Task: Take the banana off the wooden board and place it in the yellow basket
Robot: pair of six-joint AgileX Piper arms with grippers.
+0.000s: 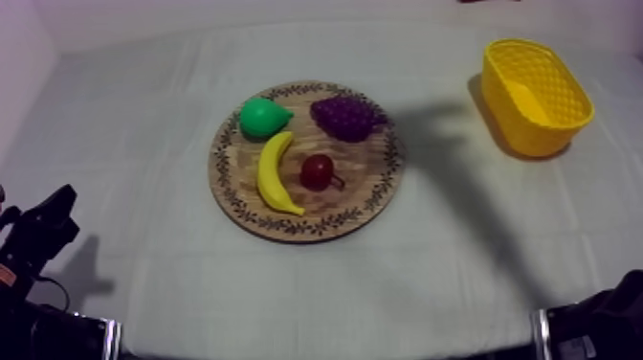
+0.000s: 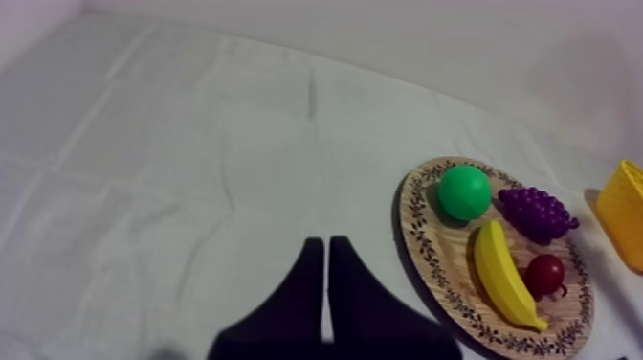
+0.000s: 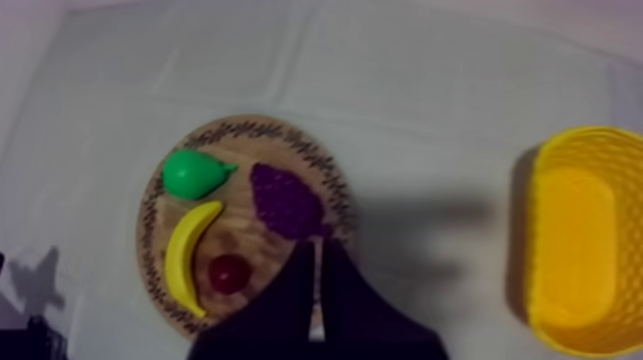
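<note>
Banana (image 1: 276, 174): on wooden board (image 1: 287, 231), beside small red fruit (image 1: 317, 171) (untouched). Yellow basket (image 1: 536, 134): tabletop's (image 1: 144, 115) right, so nearer my right fingers (image 3: 299, 297), pressed together, holding nothing; left fingers (image 2: 308, 287) likewise, idle.

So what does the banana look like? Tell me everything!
The banana is a yellow toy, smooth and plastic-looking, whole and gently curved. It lies flat on the round wooden board, resting on the wood. One end points toward the green pear, and the small red fruit sits close beside its inner curve. Nothing is holding it.
</note>
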